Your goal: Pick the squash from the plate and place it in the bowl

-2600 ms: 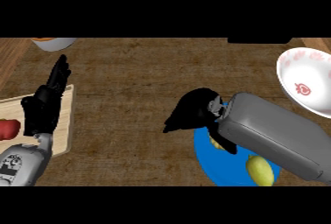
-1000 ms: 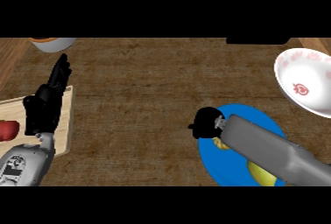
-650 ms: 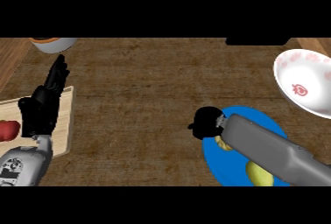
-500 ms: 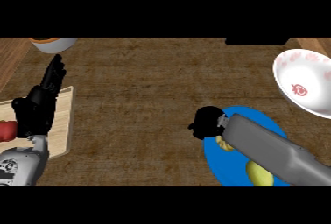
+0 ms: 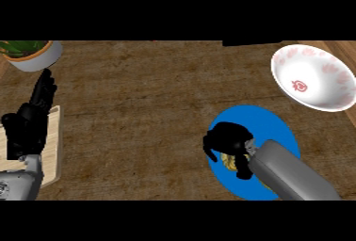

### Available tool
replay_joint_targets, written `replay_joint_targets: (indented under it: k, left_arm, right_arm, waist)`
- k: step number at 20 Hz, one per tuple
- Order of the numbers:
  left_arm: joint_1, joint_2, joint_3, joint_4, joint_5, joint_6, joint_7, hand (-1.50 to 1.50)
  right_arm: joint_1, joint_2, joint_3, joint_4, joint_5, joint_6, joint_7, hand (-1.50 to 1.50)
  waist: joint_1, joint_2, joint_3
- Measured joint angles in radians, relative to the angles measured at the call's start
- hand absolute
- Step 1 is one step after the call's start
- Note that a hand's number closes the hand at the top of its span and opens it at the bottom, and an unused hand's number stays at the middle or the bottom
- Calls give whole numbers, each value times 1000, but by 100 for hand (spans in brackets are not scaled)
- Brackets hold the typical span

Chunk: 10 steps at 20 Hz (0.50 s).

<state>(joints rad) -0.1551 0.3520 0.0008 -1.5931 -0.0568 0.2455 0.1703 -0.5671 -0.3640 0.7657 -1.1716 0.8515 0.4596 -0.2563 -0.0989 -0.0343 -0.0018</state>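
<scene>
Right fingers (image 5: 211, 148): curled down and round the squash (image 5: 231, 161), thumb tucked under on the near side. Only a yellow sliver shows between them; the rest is under the right hand (image 5: 228, 137) and forearm. Half a second ago the hand sat at the plate's left rim with the fingers less wrapped, and 2.6 s ago it hovered up-left of the plate with the fingers splayed. So it has gone from approach to closing on the squash.

Squash: on the blue plate (image 5: 261, 120), left-centre, not lifted as far as I can tell.

My read: grasp looks made or nearly made, pick not done. Next is lift, then carry up-right to the bowl (image 5: 327, 70), which is well apart from the plate and has nothing in it. Risk: the grip sits near one end of the squash, so it may swing on lift.

View has also shifted. The plant pot (image 5: 31, 59) at top left now shows fully, and the red item seen on the board earlier is out of view.

Left hand (image 5: 28, 124): open, fingers up, resting at the left edge over the wooden board (image 5: 52, 155), same pose as before. Not part of this step.

Bench (image 5: 139, 103) between the plate and the board is bare wood.
</scene>
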Motion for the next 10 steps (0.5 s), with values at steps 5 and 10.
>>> replay_joint_targets:
  k: [5,10]
  left_arm:
    - [23,5,15,-12,3,5,0,0]
    - [41,6,21,-18,3,6,-4,0]
  right_arm:
    - [218,34,-136,-179,-116,-146,87,150]
    - [415,58,-245,-424,-242,-247,139,150]
  waist:
    - [-26,-3,-1]
    - [-30,2,0]
